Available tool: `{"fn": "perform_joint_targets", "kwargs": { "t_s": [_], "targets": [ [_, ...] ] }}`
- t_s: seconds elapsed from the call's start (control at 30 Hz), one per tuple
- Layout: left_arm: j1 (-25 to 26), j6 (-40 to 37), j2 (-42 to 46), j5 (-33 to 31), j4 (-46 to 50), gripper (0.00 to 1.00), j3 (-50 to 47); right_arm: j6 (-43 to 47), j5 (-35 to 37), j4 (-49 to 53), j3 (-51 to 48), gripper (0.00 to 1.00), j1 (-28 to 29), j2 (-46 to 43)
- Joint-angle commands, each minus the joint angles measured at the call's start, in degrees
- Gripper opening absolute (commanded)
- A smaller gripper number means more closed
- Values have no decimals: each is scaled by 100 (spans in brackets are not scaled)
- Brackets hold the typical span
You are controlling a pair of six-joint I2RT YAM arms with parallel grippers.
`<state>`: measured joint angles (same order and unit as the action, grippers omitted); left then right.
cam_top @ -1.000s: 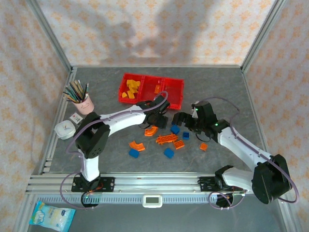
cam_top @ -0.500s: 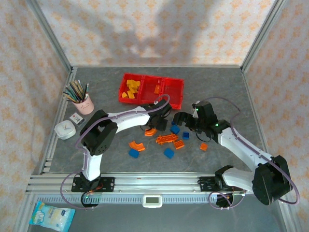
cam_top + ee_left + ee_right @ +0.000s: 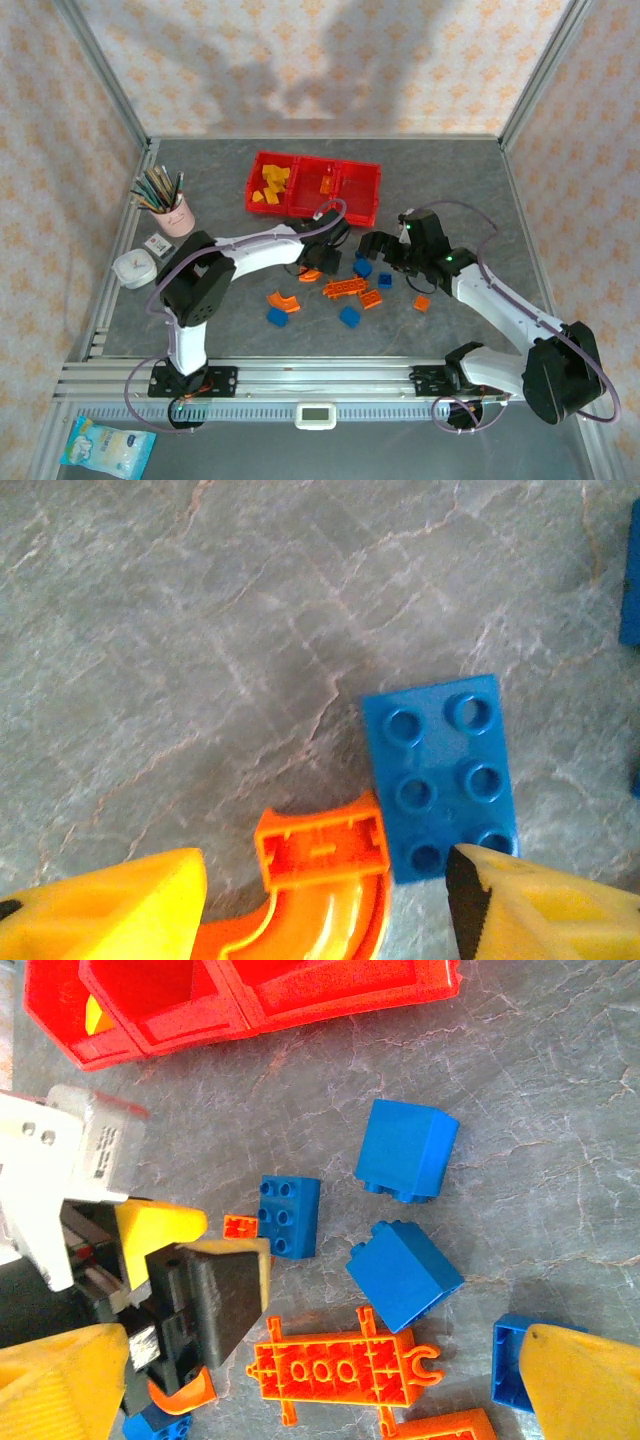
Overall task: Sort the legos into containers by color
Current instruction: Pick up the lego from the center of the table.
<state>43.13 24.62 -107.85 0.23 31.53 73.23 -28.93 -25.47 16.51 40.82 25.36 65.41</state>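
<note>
The left gripper sits low over an orange curved brick on the table. Its 2 fingers stand apart on either side, straddling the brick rather than clamping it; whether one finger touches the curve is hard to tell. The brick's squared end points away from the wrist, and its arc bends back and sideways. A blue brick, 6 studs up, lies touching it, long axis roughly parallel, which probably explains the narrow approach. The right gripper hovers wide open over an orange ladder piece, short of the 3 red bins.
</note>
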Motion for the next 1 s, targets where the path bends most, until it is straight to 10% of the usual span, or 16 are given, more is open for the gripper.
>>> {"fn": "perform_joint_targets", "kwargs": {
  "t_s": [0.0,0.97],
  "targets": [
    [19,69,308,24,15,70,-69,-19,124,20,119,100,21,38],
    [-6,-941,-437,-47,112,70,124,18,152,65,95,100,19,134]
  ]
}}
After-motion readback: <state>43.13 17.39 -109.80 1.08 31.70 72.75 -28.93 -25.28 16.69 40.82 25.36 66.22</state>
